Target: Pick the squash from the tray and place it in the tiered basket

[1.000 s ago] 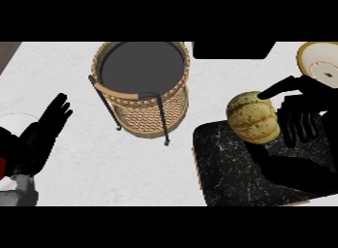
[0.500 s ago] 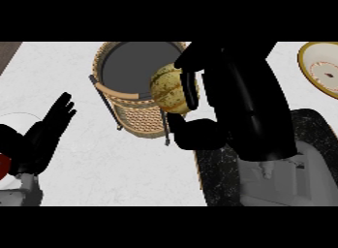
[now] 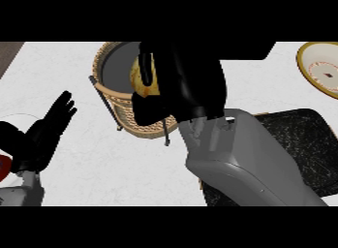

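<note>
While the black right hand point(image 3: 182, 82) is curling round the yellow ribbed squash point(image 3: 143, 75), it is hanging over the round woven wicker tiered basket point(image 3: 125, 109): placing step, release pending. The dark marbled tray point(image 3: 307, 145) is lying well apart. The open left hand point(image 3: 39, 133) is resting low-left on the white tabletop point(image 3: 114, 164), leaving room.

Yellow squash point(image 3: 144, 77) held over tiered basket point(image 3: 121, 99); dark tray point(image 3: 307, 145) right.

Tiered basket point(image 3: 121, 104) at the counter's point(image 3: 129, 164) far middle, squash point(image 3: 143, 77) held over it by the right robot hand point(image 3: 182, 82), tray point(image 3: 307, 145) right, plate point(image 3: 330, 72) far right, left robot hand point(image 3: 39, 135) resting left
</note>
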`<state>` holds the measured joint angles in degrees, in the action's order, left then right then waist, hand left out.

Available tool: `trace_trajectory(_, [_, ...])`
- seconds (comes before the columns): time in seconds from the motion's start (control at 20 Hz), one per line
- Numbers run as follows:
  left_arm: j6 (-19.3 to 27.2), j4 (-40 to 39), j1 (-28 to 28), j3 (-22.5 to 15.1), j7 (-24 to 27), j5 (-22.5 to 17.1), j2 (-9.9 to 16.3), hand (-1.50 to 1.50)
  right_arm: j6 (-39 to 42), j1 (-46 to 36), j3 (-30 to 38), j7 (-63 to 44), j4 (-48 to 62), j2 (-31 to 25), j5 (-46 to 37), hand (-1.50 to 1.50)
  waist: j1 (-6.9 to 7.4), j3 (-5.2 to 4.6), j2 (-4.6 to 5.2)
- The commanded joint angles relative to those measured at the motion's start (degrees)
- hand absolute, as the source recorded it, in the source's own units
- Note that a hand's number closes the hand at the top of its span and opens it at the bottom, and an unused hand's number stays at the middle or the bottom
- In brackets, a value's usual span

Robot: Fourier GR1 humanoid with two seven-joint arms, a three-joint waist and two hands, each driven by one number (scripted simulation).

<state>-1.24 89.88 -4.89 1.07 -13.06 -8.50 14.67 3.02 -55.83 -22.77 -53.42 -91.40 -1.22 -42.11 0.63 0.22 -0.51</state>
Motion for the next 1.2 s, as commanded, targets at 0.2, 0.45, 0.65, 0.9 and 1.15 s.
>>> trace_trajectory(0.2, [-0.88, 0.16, -1.21, 0.67, -1.62, -0.09, -0.03, 0.0, -6.93, 1.71, -5.22, 2.65, 9.28, 1.16, -0.65, 1.5, 0.08, -0.24, 0.61])
trace_trajectory(0.45, [0.35, -1.1, 0.35, -1.61, 2.0, 2.57, -2.82, 0.0, -10.04, -3.15, -4.35, 3.01, 16.41, 1.17, -1.7, 1.5, 0.53, -0.28, 0.75])
trace_trajectory(0.65, [-0.28, 0.72, 1.02, -0.98, 0.86, 1.96, -1.96, 0.0, -12.1, -2.81, -2.98, 7.55, 20.14, 1.17, -3.51, 1.5, 0.73, -0.26, 0.78])
trace_trajectory(0.9, [-1.8, 0.68, 1.34, -0.03, 0.9, 0.98, -1.29, 0.0, -28.14, -5.82, -3.56, 8.17, 26.01, 1.16, -2.35, 1.5, 1.24, -0.27, 0.8])
trace_trajectory(1.15, [-1.18, 0.88, -0.57, 0.74, -1.72, 1.19, -0.79, 0.0, -30.3, -5.4, -5.92, 13.63, 32.01, 1.15, 0.7, -1.5, 1.2, -0.25, 0.86])
